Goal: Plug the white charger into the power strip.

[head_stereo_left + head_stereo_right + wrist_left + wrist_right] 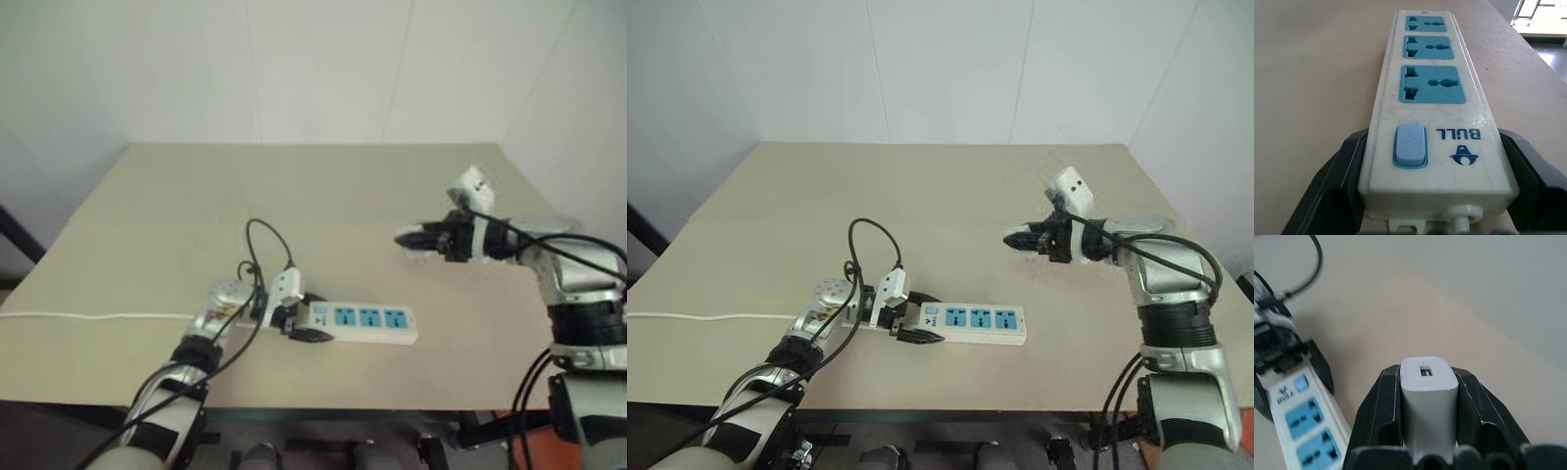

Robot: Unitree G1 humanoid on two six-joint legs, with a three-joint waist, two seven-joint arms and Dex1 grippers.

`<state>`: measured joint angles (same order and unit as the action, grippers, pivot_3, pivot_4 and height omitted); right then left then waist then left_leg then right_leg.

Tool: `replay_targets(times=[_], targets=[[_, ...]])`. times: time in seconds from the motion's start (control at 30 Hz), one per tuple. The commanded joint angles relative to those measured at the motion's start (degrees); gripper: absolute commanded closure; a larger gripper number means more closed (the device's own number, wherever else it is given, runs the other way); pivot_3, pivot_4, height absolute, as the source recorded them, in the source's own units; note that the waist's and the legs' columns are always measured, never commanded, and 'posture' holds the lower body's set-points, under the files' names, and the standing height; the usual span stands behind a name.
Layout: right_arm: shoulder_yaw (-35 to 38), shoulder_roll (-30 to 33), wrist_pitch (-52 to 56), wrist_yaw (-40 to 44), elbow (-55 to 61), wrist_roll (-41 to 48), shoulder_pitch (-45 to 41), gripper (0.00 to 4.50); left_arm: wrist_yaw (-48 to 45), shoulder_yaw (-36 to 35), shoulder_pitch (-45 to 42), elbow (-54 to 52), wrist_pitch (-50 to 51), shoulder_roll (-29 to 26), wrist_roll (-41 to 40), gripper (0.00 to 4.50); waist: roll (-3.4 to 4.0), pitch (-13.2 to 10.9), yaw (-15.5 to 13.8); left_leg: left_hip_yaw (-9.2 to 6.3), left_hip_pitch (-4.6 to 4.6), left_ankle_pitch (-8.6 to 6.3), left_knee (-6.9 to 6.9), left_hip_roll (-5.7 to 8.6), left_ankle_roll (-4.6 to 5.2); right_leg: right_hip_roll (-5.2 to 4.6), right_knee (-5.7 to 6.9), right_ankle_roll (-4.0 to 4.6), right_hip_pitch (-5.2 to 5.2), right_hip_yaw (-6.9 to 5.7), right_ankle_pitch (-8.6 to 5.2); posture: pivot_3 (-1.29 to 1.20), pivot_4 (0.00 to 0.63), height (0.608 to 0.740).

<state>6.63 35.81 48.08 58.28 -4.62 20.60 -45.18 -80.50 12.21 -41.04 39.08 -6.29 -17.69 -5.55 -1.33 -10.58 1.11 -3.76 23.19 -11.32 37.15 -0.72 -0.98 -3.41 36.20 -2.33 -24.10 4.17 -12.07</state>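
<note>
The power strip [367, 321] lies flat near the table's front edge, a long white bar with three blue sockets [1432, 85] and a blue switch [1410, 146] at its left end. My left gripper [306, 323] is shut on the strip's switch end, one black finger [1337, 171] on each long side. My right gripper [407, 238] hangs in the air above the table's right side, pointing left toward the strip. It is shut on the white charger [1429, 401], which sits upright between its black fingers [1378, 411]. The charger's prongs are hidden.
The tan table [196, 196] stands against white walls. The strip's thin white cord [98, 316] runs off to the left along the front edge. A black cable [269, 235] loops up above my left wrist.
</note>
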Motion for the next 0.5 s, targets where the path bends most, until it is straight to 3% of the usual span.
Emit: replay_targets(times=[0.03, 0.23, 0.5], targets=[[3.7, -3.7, -3.4, -0.9, 5.2, 5.6, 3.3, 3.39, -0.5, 1.1, -0.1, 0.7, 0.4, -0.6, 0.8, 1.21, 0.0, 0.0, 0.0, 0.0, -0.01, 0.0, 0.0, 0.0, 0.0, 0.01, 0.03, 0.01, -0.01, 0.0, 0.0, 0.0, 0.15, 0.74], [-1.6, -9.9, -17.0, 1.7, 9.7, 5.6, 12.2, 3.39, -0.6, 1.0, 0.0, 0.5, 0.4, -1.5, 0.6, 1.21, -0.01, 0.0, 0.5, -0.02, 0.0, 0.0, 0.01, -0.01, 0.0, 0.03, 0.05, 0.0, -0.02, 0.0, 0.0, 0.0, 0.15, 0.74], [-6.7, -14.1, -28.0, 2.8, 5.1, 3.2, 14.2, 3.39, -0.8, 1.2, 0.1, -0.2, 0.9, -2.4, 0.2, 1.21, -0.01, 0.0, 1.3, -0.03, -0.05, 0.0, 0.0, -0.04, 0.0, 0.07, 0.04, -0.04, 0.0, -0.01, -0.03, 0.0, 0.15, 0.74]])
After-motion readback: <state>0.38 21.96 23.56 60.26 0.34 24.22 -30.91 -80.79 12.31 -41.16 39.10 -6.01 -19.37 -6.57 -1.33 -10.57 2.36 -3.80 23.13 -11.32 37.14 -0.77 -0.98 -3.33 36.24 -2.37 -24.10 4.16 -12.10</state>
